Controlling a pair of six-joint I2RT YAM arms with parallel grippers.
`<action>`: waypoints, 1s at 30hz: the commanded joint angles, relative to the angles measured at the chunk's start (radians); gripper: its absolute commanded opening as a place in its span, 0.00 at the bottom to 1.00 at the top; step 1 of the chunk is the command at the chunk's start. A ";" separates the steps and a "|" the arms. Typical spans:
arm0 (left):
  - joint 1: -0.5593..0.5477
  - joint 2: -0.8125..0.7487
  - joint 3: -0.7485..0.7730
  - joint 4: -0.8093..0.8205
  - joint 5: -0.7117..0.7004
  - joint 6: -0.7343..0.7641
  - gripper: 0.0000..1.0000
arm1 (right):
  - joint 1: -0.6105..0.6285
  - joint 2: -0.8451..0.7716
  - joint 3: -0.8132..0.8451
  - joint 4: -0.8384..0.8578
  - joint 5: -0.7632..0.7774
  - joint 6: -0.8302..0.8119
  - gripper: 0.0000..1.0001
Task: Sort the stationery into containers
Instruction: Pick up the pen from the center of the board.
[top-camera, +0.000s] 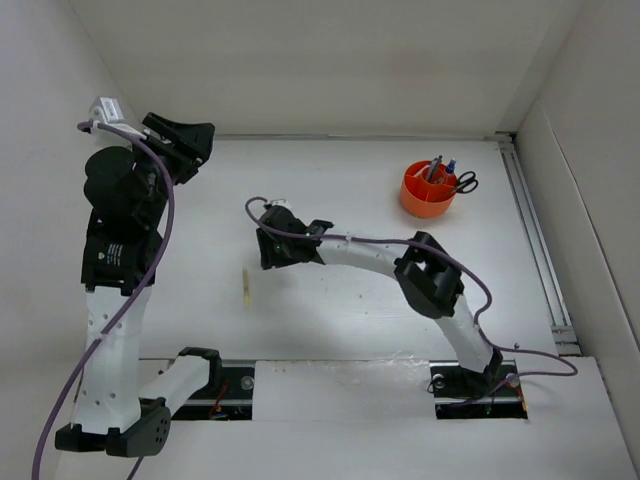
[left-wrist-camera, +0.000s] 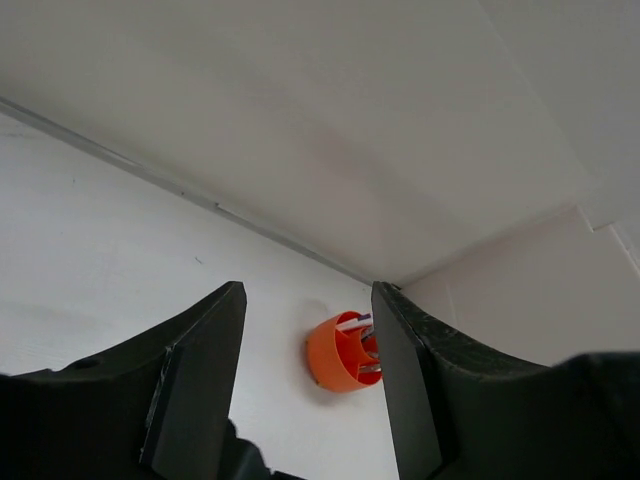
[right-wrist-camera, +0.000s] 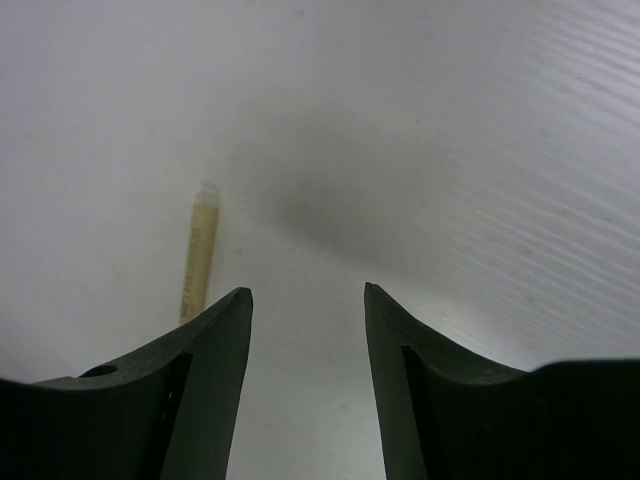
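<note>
My right gripper (right-wrist-camera: 307, 295) had its two dark, hard fingers (right-wrist-camera: 215, 380) spread apart, with nothing between them. They looked smooth and a bit curved, like thick black plastic. Under them was the flat white table (top-camera: 350, 320), and in my right wrist view it showed thin lines on one side. The small pale yellow stick (right-wrist-camera: 198, 255) lay flat on the table, near my fingers but off to their left. It did not touch them. It was thin and round, with some tiny marks I could not read.

My left gripper (top-camera: 205, 138) was held up high by the back wall, far from the stick. Its fingers (left-wrist-camera: 200, 380) were apart too, and they held nothing.

The round bright orange plastic cup (top-camera: 428, 190) stood far off, near the back right corner of the table. A few thin pens (top-camera: 437, 167) stood inside it. The black loops of the little scissors (top-camera: 466, 182) stuck out at its right side. Plain white walls (top-camera: 300, 60) stood around the table. A purple cable (top-camera: 360, 238) ran along my right arm.
</note>
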 joint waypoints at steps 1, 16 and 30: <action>-0.001 -0.001 0.024 -0.045 0.028 -0.026 0.50 | 0.063 0.051 0.137 0.001 0.001 -0.003 0.55; -0.012 -0.090 -0.102 -0.076 0.092 -0.026 0.51 | 0.157 0.312 0.481 -0.193 0.216 -0.025 0.55; -0.032 -0.081 -0.108 -0.076 0.092 -0.017 0.51 | 0.157 0.427 0.582 -0.275 0.302 -0.055 0.35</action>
